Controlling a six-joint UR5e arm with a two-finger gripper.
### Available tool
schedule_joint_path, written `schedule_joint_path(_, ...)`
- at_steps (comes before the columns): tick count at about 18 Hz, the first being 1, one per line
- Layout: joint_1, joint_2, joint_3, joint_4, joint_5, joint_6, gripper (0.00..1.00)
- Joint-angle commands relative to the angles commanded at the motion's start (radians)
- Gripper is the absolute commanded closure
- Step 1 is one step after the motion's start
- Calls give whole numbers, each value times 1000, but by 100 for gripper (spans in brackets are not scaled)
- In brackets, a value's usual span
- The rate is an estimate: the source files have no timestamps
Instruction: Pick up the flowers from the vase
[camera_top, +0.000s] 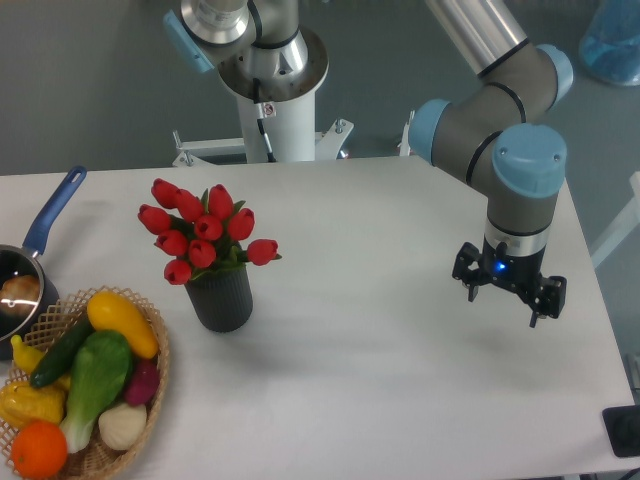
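The flowers (205, 232) stand in the vase (222, 297) on the left half of the table (400, 380), nearer the front edge than the back. The gripper (509, 293) hangs over the right side, well apart from them, its fingers spread wide and holding nothing.

The bunch looks light and probably artificial: about 10 smooth red buds, oval and glossy, on short green stems with small leaves. The heads fan out wider than the vase mouth, so they are a poor place to grip; buds would likely squash or slip aside. The better hold is low, where the stems gather just above the rim, though from here that neck is mostly hidden by leaves and buds, so how much stem shows I cannot tell.

The vase is a dark grey cylinder with ribbed sides, matt, small and likely light enough to lift with the stems if they fit tightly.

At the front-left corner sits a woven basket (150, 420) of vegetables, beside a blue-handled saucepan (40, 240).
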Motion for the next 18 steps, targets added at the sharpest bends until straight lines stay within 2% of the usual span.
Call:
schedule_joint_path(5, 2, 8, -26, 2, -5, -28, 0)
schedule_joint_path(9, 40, 21, -152, 67, -112, -18, 0)
schedule_joint_path(11, 43, 57, -182, 84, -155, -15, 0)
schedule_joint_path(18, 81, 61, -175, 86, -190, -11, 0)
